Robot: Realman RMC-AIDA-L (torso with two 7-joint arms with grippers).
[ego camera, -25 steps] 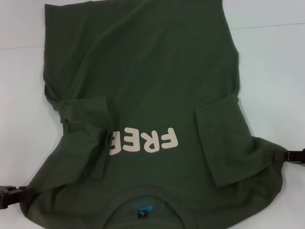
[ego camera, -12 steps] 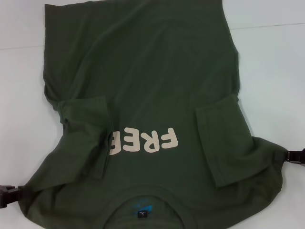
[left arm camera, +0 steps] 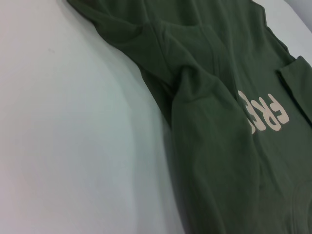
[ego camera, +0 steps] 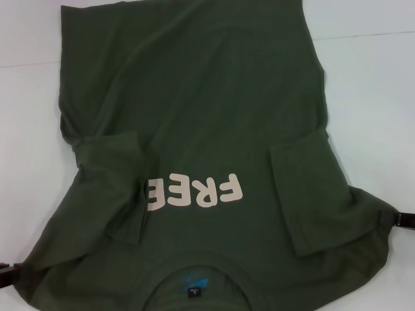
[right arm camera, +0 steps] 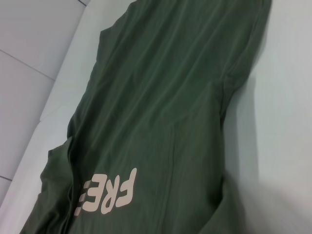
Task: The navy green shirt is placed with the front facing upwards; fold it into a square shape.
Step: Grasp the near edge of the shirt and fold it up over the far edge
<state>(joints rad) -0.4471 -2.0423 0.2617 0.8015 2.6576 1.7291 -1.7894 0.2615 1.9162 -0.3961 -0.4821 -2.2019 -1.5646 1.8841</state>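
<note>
The navy green shirt [ego camera: 207, 110] lies front up on the white table [ego camera: 369, 97], collar [ego camera: 194, 283] toward me, with pale "FREE" letters [ego camera: 194, 192] on the chest. Both short sleeves are folded inward over the body, the left sleeve [ego camera: 117, 188] and the right sleeve [ego camera: 311, 194]. My left gripper [ego camera: 8, 275] shows at the picture's edge, at the shirt's near left shoulder. At the near right shoulder, my right gripper [ego camera: 404, 219] also meets the cloth. Both shoulders are drawn taut outward. The wrist views show only the shirt [left arm camera: 219, 161] [right arm camera: 161, 112], not the fingers.
White table seams run across the far side [ego camera: 363, 34]. Bare tabletop [left arm camera: 73, 146] lies to the left and right of the shirt.
Both grippers have slid outward toward the picture edges, and the shoulders followed them, so the near part of the shirt is stretched wider and sits slightly closer to me.
</note>
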